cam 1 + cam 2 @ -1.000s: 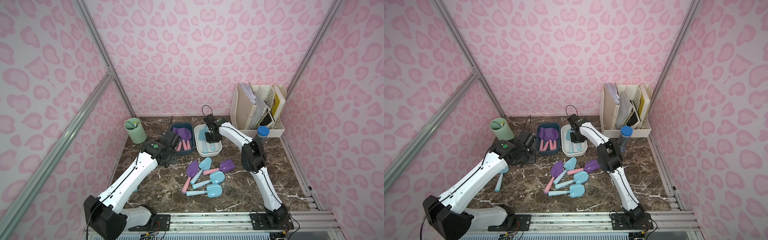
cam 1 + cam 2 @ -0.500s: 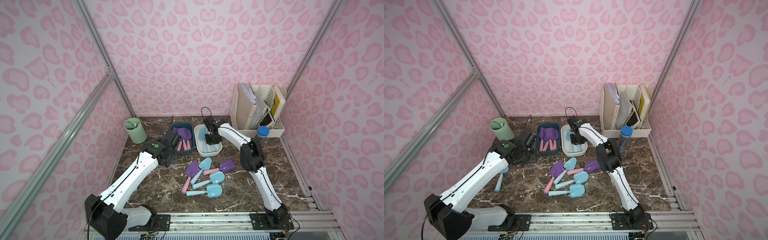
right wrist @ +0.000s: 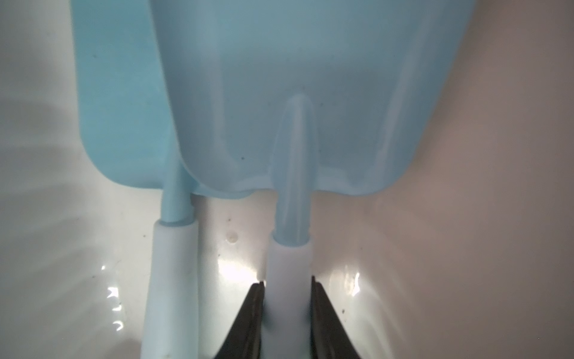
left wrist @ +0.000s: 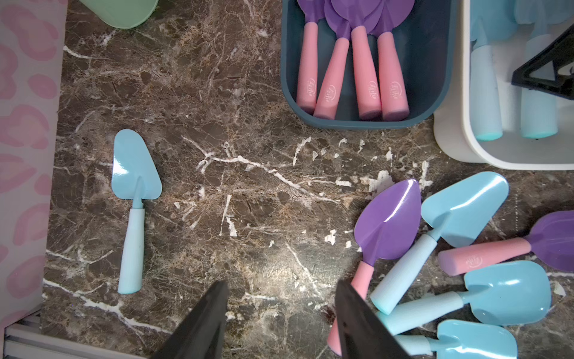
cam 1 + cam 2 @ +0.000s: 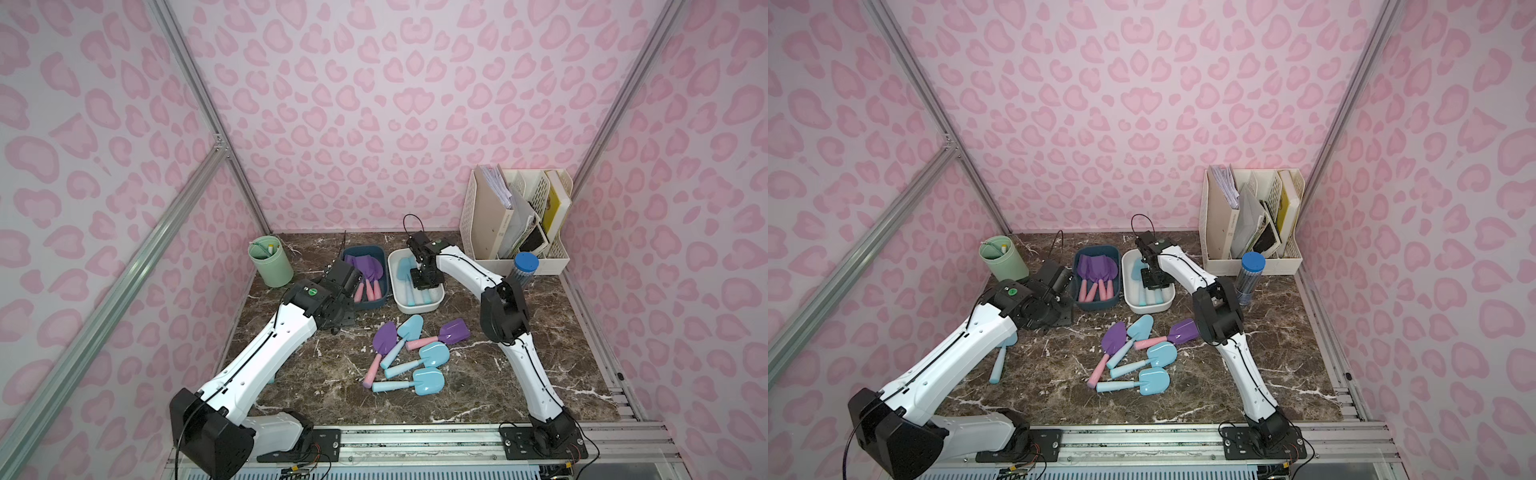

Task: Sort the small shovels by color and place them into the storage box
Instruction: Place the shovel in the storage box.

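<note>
On the marble table (image 5: 316, 374), read as a clock face with 6 o'clock at the arm bases, five small shovels (image 5: 432, 355) are lying in a loose heap near the centre. The nearest light blue shovel (image 5: 428, 382) is lying crosswise, blade toward 3 o'clock, handle toward 9. Two more blue ones are slanting, blades toward 1 to 2 o'clock. One purple shovel (image 5: 384, 337) is pointing its blade toward 12, its pink handle trailing to 7. The other purple shovel (image 5: 455, 330) is aiming its blade at 2 to 3 o'clock. Toward 9 o'clock, a lone blue shovel (image 5: 996, 365) is lying partly under the left arm, its long axis running near to far.

The left gripper (image 4: 281, 284) is hanging over bare marble between that shovel and the heap, jaws standing apart, holding nothing.

Farther back, the dark blue box (image 5: 365, 305) is holding four purple shovels, blades toward 12, pink handles toward 6. Just beside it at 3 o'clock, the white box (image 5: 417, 308) is holding light blue shovels lying the same way. The right gripper (image 3: 287, 286) is reaching into it, jaws clamped on the handle of the upper blue shovel (image 3: 310, 93), whose blade is overlapping a second blue shovel (image 3: 118, 93).

At the far edge, a green cup (image 5: 272, 266) is standing at 10 o'clock and a file organizer (image 5: 515, 220) at 2 o'clock.
</note>
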You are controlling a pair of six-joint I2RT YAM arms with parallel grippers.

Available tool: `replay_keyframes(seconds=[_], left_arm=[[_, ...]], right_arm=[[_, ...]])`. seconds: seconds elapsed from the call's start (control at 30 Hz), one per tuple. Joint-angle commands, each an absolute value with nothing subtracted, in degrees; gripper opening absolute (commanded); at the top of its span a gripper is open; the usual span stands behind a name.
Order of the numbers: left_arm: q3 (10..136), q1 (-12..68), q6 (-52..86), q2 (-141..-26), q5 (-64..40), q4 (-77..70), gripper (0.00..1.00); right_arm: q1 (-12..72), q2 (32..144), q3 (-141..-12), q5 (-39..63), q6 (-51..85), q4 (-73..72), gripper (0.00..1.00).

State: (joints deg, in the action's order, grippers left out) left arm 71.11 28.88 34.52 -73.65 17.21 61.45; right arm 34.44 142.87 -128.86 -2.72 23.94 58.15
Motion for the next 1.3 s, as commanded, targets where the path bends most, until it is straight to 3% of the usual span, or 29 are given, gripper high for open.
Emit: replay_keyframes(seconds=[0.0, 1.27], left_arm=[[71.11, 28.83, 34.54, -73.45, 17.23, 61.70, 0.61], [72.23, 28.83, 34.76, -73.65, 18.77, 63.22, 0.61]], right_arm=[[34.55, 143.17, -129.39, -2.68, 23.88, 58.79, 0.15], [35.32, 140.33, -135.18, -5.25, 22.50, 63.41, 0.37]])
